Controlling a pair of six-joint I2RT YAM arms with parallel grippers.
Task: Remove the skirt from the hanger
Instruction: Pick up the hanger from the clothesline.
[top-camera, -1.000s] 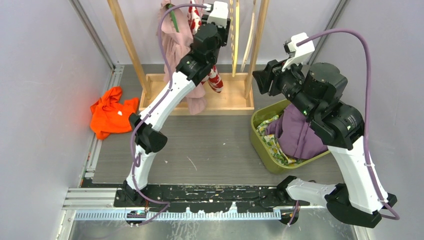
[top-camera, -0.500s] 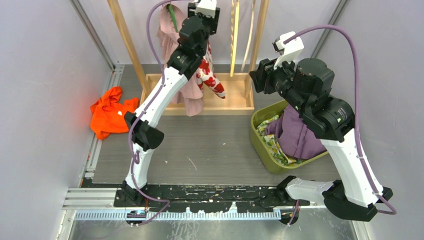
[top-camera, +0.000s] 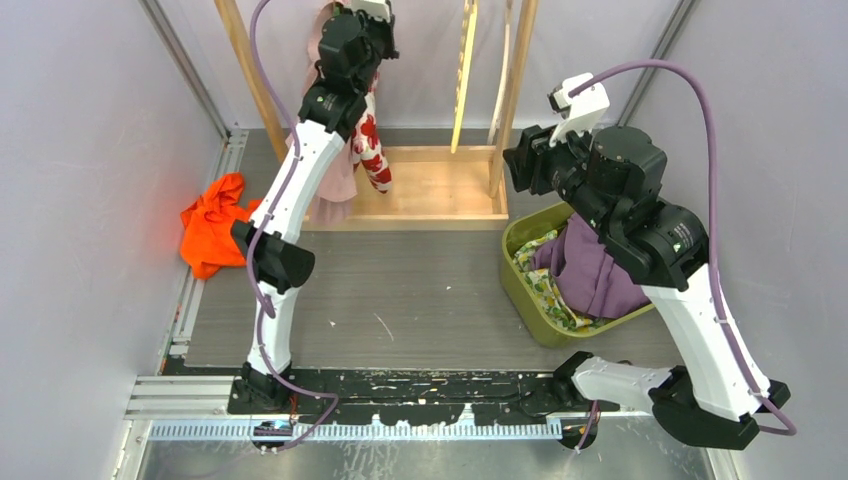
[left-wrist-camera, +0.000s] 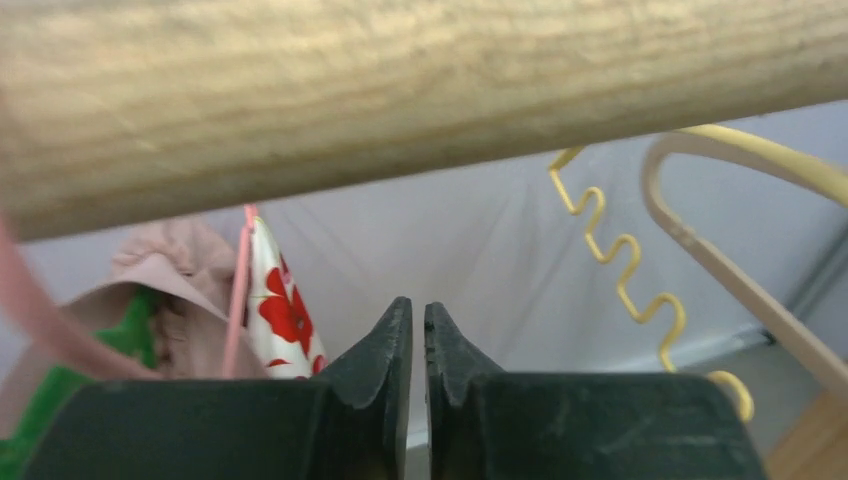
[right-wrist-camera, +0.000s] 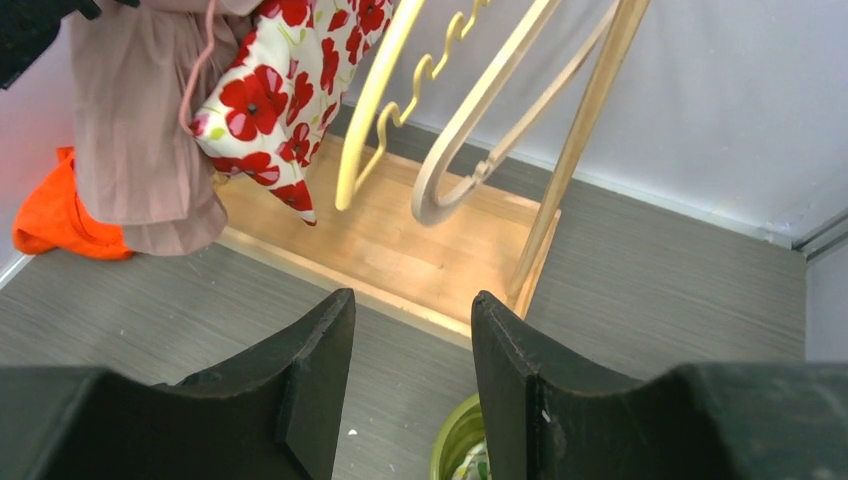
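Red-flowered skirt (top-camera: 370, 150) is being seen from above, hanging on the rack (top-camera: 440, 190) beside a pink garment (top-camera: 335, 185). At the left wrist, the left end effector (left-wrist-camera: 418, 305) is being shown almost pressed together, empty, under the rail (left-wrist-camera: 400, 80). At the right wrist, the right end effector (right-wrist-camera: 412, 300) is being held spread, empty, well apart from the skirt.

Left arm (top-camera: 300, 180), right arm (top-camera: 705, 340): smooth white shells, black joints, black bases at 6 o'clock. Purple cable (top-camera: 650, 63) looping along each. Right gripper (right-wrist-camera: 412, 305): matte black wedge fingers (right-wrist-camera: 305, 390).
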